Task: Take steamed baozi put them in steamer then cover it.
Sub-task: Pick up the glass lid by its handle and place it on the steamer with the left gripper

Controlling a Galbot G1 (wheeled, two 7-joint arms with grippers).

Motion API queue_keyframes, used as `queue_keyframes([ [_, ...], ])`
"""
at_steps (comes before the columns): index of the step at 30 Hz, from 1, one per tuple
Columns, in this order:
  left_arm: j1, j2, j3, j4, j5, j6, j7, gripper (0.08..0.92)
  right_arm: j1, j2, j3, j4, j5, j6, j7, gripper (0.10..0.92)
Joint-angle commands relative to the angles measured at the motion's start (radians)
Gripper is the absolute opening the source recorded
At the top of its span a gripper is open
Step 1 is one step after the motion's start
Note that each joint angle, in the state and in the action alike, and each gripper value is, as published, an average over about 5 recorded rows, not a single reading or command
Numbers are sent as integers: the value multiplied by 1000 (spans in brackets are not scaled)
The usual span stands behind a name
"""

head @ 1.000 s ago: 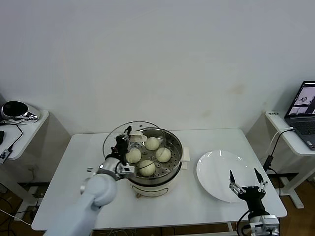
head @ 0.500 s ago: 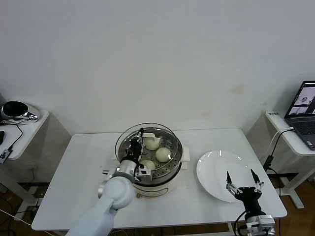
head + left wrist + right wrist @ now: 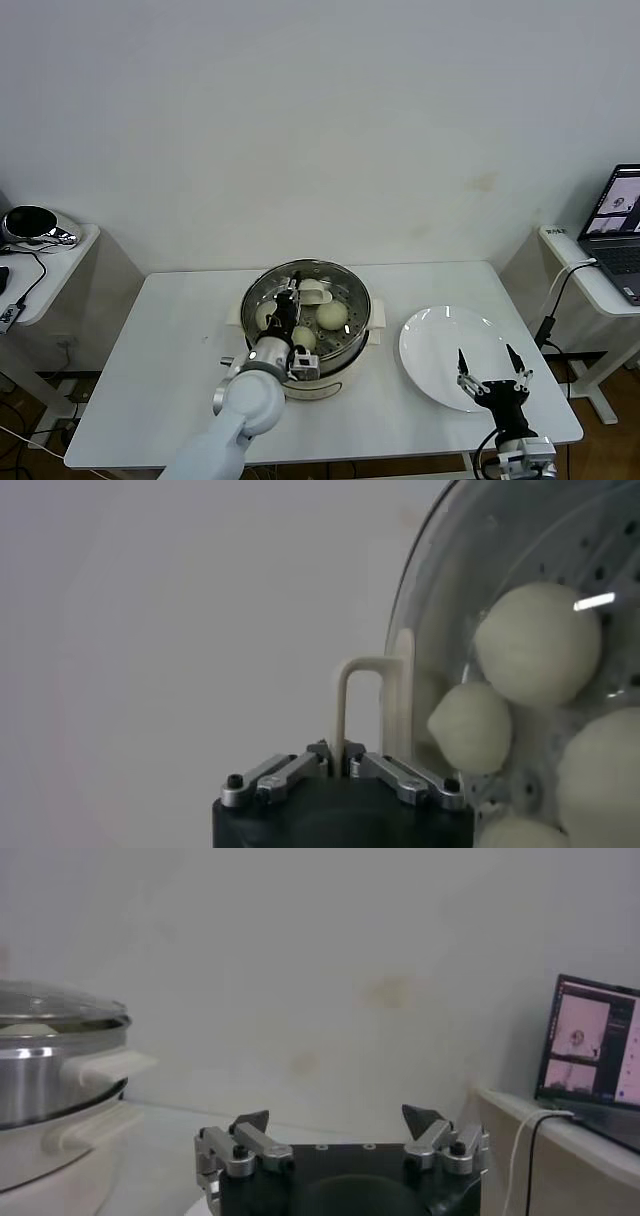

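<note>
The steel steamer (image 3: 345, 350) stands on its cream base at the table's middle. The clear glass cover (image 3: 335, 285) lies over it, level with the rim. My left gripper (image 3: 291, 303) is shut on the cover's cream-white bar handle (image 3: 314, 293), as the left wrist view shows with the gripper (image 3: 340, 763) clamped on the handle (image 3: 365, 670). Several cream-white baozi (image 3: 332, 314) lie on the perforated tray under the glass; they also show in the left wrist view (image 3: 538, 643). My right gripper (image 3: 491, 368) is open and empty at the plate's front edge.
A flat white plate (image 3: 440, 335) lies right of the steamer. A laptop (image 3: 620, 215) sits on a side table at far right, and a side table with a shiny object (image 3: 30, 225) stands at far left. The right wrist view shows the covered steamer (image 3: 45, 1083).
My left gripper has carried the cover rightward from the steamer's left edge to sit squarely over the pot. The right gripper has dropped slightly.
</note>
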Motion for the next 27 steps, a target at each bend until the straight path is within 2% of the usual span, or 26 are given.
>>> queue_keyframes([
  [1, 4, -15, 6, 9, 20, 0, -1, 150, 1, 1, -2, -1, 0, 0, 0, 823],
  [21, 11, -19, 2, 17, 20, -37, -22, 150, 1, 0, -5, -1, 0, 2, -3, 823],
  [24, 30, -17, -5, -2, 5, -39, -31, 176, 0, -2, -5, -1, 0, 3, -4, 823],
  [27, 65, -10, -22, -41, -12, -40, -41, 249, 1, -3, -7, 0, 0, 2, -4, 823],
])
